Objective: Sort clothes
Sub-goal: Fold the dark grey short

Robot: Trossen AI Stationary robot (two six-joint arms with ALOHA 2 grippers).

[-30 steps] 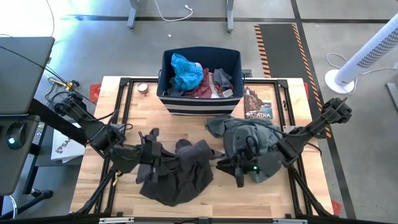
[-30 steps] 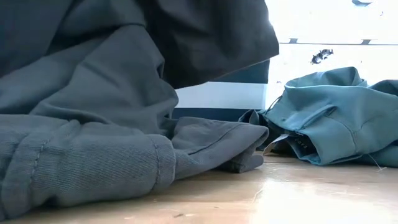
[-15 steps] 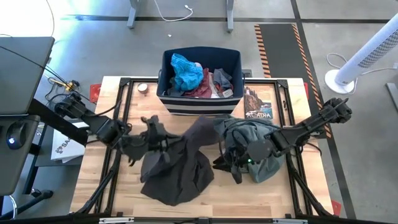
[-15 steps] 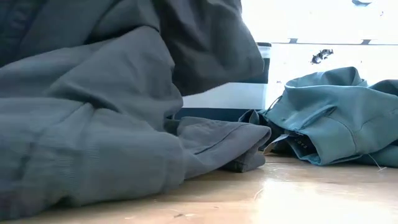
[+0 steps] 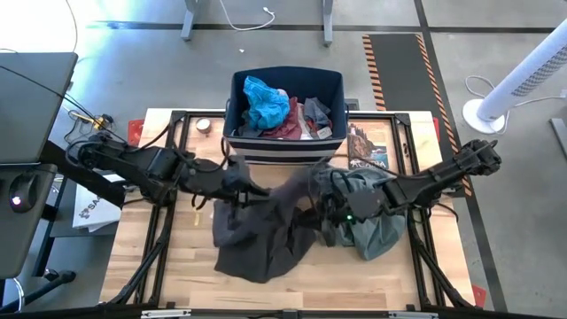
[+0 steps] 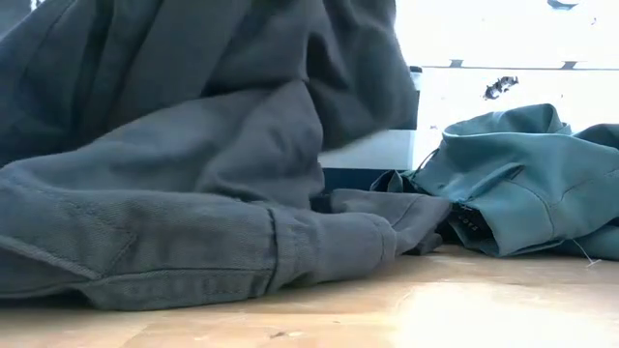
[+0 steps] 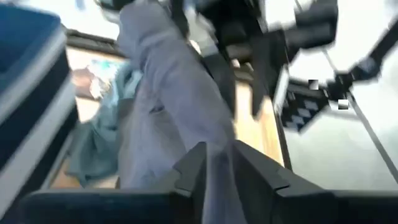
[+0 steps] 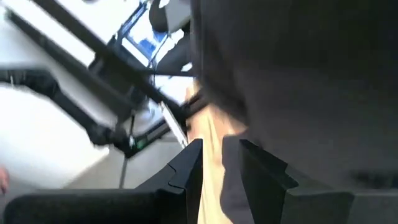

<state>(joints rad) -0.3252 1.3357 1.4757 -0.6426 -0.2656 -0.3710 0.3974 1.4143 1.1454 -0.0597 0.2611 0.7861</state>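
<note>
Since a second ago you have swung the left gripper (image 5: 237, 182) away from the near edge toward the navy striped bin (image 5: 282, 146), and the right gripper (image 5: 330, 206) has moved in toward the middle, so the dark grey-brown trousers (image 5: 261, 230) are now pulled up at their far end. From the left wrist view, your left gripper's fingers (image 7: 191, 168) stand narrowly apart with trouser cloth running between them. From the right wrist view, dark fabric lies between the right gripper's fingers (image 8: 189, 165) too, a narrow gap. The trousers lie mid-surface on the pale wooden surface (image 5: 177, 266), long axis running from near-left to far-right; heavy woven twill, stitched seams, deep folds. Right of them sits the grey-green shirt (image 5: 376, 226), crumpled in a soft mound. Farther back, the bin holds bright blue (image 5: 264, 102) and maroon (image 5: 288, 128) pieces.
</note>
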